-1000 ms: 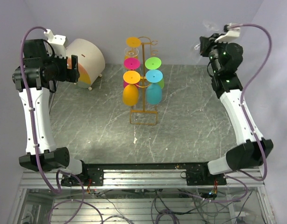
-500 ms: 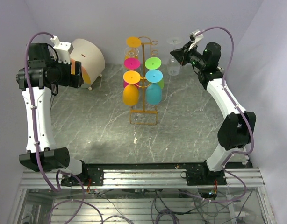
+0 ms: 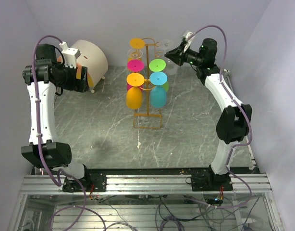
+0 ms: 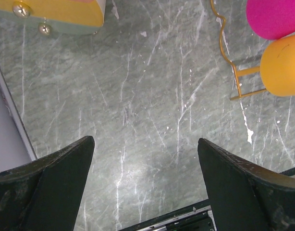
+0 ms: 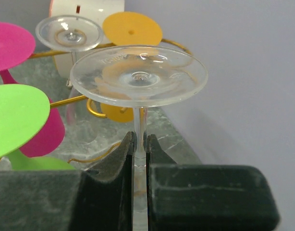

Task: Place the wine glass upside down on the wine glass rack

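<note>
Clear wine glass (image 5: pixel 138 77) clamped in right end effector (image 5: pixel 139 143).

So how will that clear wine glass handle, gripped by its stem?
Possibly fragile: the wine glass looks thin and clear. Its smooth, narrow stem may slip or pivot in the right end effector. The thin walls suggest it is light.

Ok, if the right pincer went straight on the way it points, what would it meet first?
Probably the wine glass rack: the right pincer, shut on the clear wine glass, points at its upper loops. Depth is unclear.
</note>
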Controlling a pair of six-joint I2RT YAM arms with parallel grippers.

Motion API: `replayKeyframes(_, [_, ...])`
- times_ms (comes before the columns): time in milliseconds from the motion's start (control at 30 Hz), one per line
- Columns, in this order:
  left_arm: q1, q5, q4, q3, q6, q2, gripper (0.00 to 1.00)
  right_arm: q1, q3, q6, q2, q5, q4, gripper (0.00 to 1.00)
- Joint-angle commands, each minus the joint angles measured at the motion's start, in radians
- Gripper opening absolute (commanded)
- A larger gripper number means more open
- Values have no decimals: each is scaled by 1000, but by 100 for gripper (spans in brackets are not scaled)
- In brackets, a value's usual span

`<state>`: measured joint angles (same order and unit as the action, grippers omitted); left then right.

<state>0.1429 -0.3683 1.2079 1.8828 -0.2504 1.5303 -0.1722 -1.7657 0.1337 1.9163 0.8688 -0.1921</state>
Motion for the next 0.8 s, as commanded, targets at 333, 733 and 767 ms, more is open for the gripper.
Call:
replayKeyframes(333, [-2,61,36,-19,-12,-41,100,-66,-58,164,45,18,118,0])
replayKeyframes(733, [-3,208,77,-37,-59,-67,100,-73,43,119,10,-50,38,32])
replayKeyframes(767, [-3,227,96,-27,-79,-66,100,-72,64,110,-4,-66,19,41])
